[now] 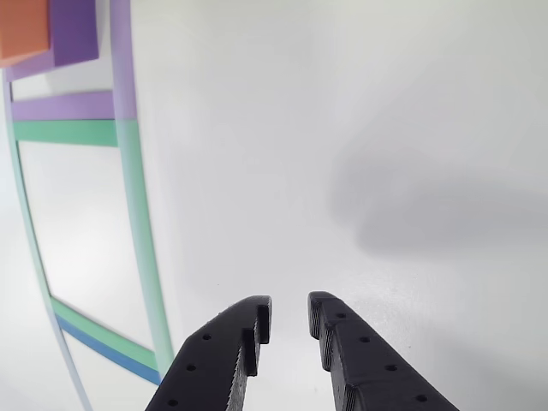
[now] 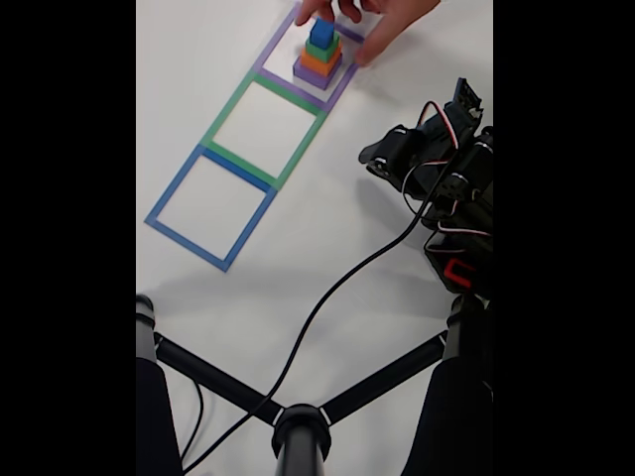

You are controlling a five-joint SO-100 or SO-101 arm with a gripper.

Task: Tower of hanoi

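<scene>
1. Other view: the gripper (image 1: 289, 321) comes up from the bottom edge, its two black fingers apart with bare white table (image 1: 342, 128) showing in the gap; nothing is between them. At the top left corner, part of the orange block (image 1: 21, 30) sits on the purple block (image 1: 73, 30), inside the purple tape square (image 1: 64, 106). Below that lies the green tape square (image 1: 137, 231), and a strip of blue tape (image 1: 107, 349) runs just under its lower edge. A soft grey shadow falls on the table at the right.

2. Fixed view: the tower stands in the purple tape square (image 2: 270, 56) at the top: purple block (image 2: 316, 75) lowest, then orange block (image 2: 318, 61), green block (image 2: 320, 49) and blue cube (image 2: 321, 33). A person's hand (image 2: 382, 18) reaches in from the top edge, fingers close around the tower. The green tape square (image 2: 226, 107) and the blue tape square (image 2: 171, 192) follow in a row toward the lower left. The arm (image 2: 446, 174) sits at the right, well apart from the tower, with a black cable (image 2: 327, 297) trailing down to a black stand (image 2: 300, 426).
</scene>
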